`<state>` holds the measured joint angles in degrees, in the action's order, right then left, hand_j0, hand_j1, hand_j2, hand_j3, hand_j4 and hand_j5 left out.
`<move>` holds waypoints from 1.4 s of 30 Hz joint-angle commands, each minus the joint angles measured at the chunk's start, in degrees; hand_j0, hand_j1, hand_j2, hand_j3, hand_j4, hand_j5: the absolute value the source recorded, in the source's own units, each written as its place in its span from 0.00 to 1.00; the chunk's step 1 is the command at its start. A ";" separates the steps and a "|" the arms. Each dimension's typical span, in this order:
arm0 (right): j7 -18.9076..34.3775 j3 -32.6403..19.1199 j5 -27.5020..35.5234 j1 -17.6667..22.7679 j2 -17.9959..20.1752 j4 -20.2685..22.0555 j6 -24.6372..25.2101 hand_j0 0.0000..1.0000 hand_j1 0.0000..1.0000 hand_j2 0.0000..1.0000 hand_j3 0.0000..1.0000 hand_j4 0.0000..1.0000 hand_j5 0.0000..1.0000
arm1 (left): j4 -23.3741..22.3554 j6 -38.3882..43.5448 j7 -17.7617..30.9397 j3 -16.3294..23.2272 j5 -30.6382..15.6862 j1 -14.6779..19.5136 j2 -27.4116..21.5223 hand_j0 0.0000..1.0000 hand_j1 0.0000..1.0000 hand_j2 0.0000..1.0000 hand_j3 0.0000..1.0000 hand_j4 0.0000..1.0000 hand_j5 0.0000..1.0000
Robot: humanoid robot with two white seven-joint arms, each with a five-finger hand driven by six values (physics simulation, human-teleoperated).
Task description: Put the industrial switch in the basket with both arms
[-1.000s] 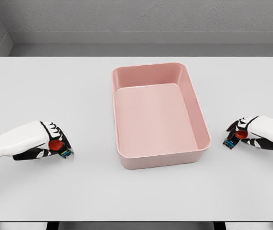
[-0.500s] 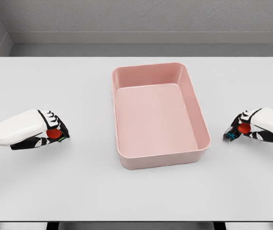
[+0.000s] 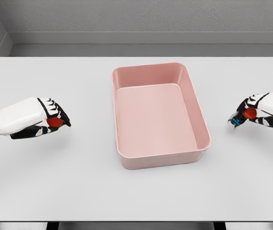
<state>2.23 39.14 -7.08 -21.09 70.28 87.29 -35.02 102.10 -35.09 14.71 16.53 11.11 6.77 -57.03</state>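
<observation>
Both hands have lifted off the table (image 3: 78, 187): left hand (image 3: 52, 119) and right hand (image 3: 251, 114) each curl their fingers around a red-buttoned switch, on either side of the pink basket (image 3: 201, 143), well apart.

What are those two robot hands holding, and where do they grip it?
Each holds a small industrial switch with a red button: the left robot hand curls around one, the right robot hand around another. The fingers wrap their bodies; the exact contact is hidden.
</observation>
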 commanded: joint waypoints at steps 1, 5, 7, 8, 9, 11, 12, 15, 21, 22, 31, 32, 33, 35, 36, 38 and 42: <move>0.14 -1.88 0.49 0.00 0.03 0.25 0.02 0.49 0.49 0.49 0.49 0.49 0.49 | 0.30 0.09 -0.03 0.00 -0.47 0.00 0.08 0.55 0.55 0.55 0.55 0.55 0.55; 0.23 -2.23 0.49 -0.79 0.03 1.92 0.02 0.49 0.49 0.49 0.49 0.49 0.49 | 1.00 0.09 -0.03 0.17 -0.47 1.32 1.48 0.55 0.55 0.55 0.55 0.55 0.55; 0.23 -2.23 0.49 -1.32 0.03 2.27 0.02 0.49 0.49 0.49 0.49 0.49 0.49 | 1.00 0.09 -0.03 0.35 -0.56 2.02 2.36 0.55 0.55 0.55 0.55 0.55 0.55; 0.23 -2.23 0.49 -1.76 -0.06 2.36 0.02 0.49 0.49 0.49 0.49 0.49 0.49 | 1.00 0.09 -0.03 0.43 -0.56 2.55 2.63 0.55 0.55 0.55 0.55 0.55 0.55; 0.23 -2.23 0.49 -2.37 -0.06 2.45 0.02 0.49 0.49 0.49 0.49 0.49 0.49 | 1.00 0.09 -0.03 0.43 -0.47 2.55 2.63 0.55 0.55 0.55 0.55 0.55 0.55; 0.23 -2.23 0.49 -3.07 -0.15 3.15 0.02 0.49 0.49 0.49 0.49 0.49 0.49 | 1.00 0.09 -0.03 0.52 -0.38 3.08 3.42 0.55 0.55 0.55 0.55 0.55 0.55; 0.23 -2.23 0.49 -3.34 -0.15 3.15 0.02 0.49 0.49 0.49 0.49 0.49 0.49 | 1.00 0.09 -0.03 0.52 -0.47 3.16 3.42 0.55 0.55 0.55 0.55 0.55 0.55; 0.23 -2.14 0.49 -4.48 -0.59 4.03 0.02 0.49 0.49 0.49 0.49 0.49 0.49 | 1.00 0.09 -0.03 0.70 -0.38 3.78 4.47 0.55 0.55 0.55 0.55 0.55 0.55; 0.32 -2.05 0.49 -5.89 -1.38 5.70 0.02 0.49 0.49 0.49 0.49 0.49 0.49 | 1.00 0.09 0.06 3.60 -0.12 8.00 7.55 0.55 0.55 0.55 0.55 0.55 0.55; 0.32 -1.97 0.40 -6.41 -2.08 5.70 0.02 0.49 0.49 0.49 0.49 0.49 0.49 | 1.00 0.09 0.06 3.60 -0.12 8.09 7.81 0.56 0.56 0.56 0.56 0.56 0.56; 0.32 -1.79 0.40 -8.96 -4.10 5.79 0.02 0.49 0.49 0.49 0.49 0.49 0.49 | 1.00 0.09 1.37 10.54 -0.03 15.12 13.00 0.56 0.56 0.56 0.56 0.56 0.56; 0.32 -1.79 0.32 -9.14 -4.19 5.70 0.02 0.49 0.49 0.49 0.49 0.49 0.49 | 1.00 0.09 1.46 11.07 -0.03 15.82 13.35 0.56 0.56 0.56 0.56 0.56 0.56; 0.32 -1.53 0.23 -9.49 -4.28 5.70 0.02 0.49 0.49 0.49 0.49 0.49 0.49 | 1.00 0.09 1.46 11.51 -0.03 16.52 13.87 0.56 0.56 0.56 0.56 0.56 0.56; 0.32 -1.35 0.23 -10.28 -4.28 5.61 0.02 0.49 0.49 0.49 0.49 0.49 0.49 | 1.00 0.09 2.08 13.53 0.06 18.11 14.84 0.56 0.56 0.56 0.56 0.56 0.56; 0.32 -1.35 0.23 -10.28 -4.89 5.70 0.02 0.49 0.49 0.49 0.49 0.49 0.49 | 1.00 0.09 2.17 14.23 0.06 19.51 16.16 0.56 0.56 0.56 0.56 0.56 0.56; 0.32 -1.35 0.23 -10.90 -5.51 5.70 0.02 0.49 0.49 0.49 0.49 0.49 0.49 | 1.00 0.09 2.17 16.69 0.06 22.32 17.65 0.56 0.56 0.56 0.56 0.56 0.56; 2.69 -1.35 0.40 -11.07 -7.27 5.70 0.02 0.49 0.49 0.49 0.49 0.49 0.49 | 1.00 0.09 3.40 19.41 0.14 26.45 21.17 0.56 0.56 0.56 0.56 0.56 0.56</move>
<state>4.12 37.79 -7.14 -32.17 63.81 92.98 -35.03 103.08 -35.12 17.69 34.23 11.76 34.01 -37.70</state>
